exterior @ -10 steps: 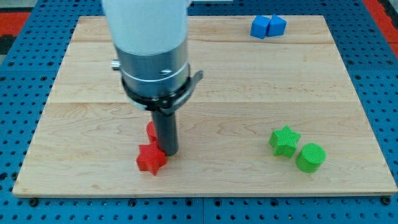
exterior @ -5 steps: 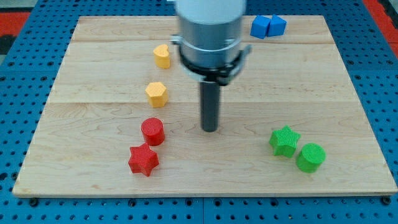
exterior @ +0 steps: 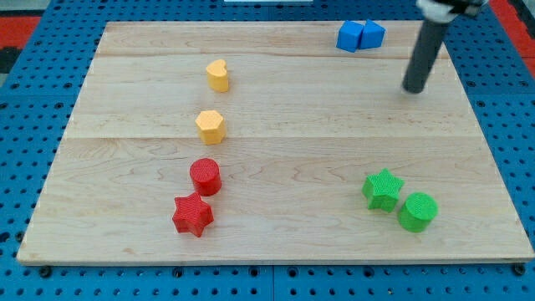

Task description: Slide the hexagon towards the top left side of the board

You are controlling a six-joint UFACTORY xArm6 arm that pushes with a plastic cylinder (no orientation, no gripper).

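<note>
Yellow hexagon (exterior: pixel 211 126) located left of centre on the table (exterior: pixel 125 209), yellow heart-like block (exterior: pixel 217 74) above it, my tip (exterior: pixel 413 89) positioned well apart at upper right, below blue blocks (exterior: pixel 360 35), no jaws fitted to the end effector.

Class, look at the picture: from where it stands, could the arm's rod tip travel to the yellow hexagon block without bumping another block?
Probably yes. My tip is near the view's upper right, below the two blue blocks. The yellow hexagon block lies left-centre, with only bare wooden board between them.
</note>
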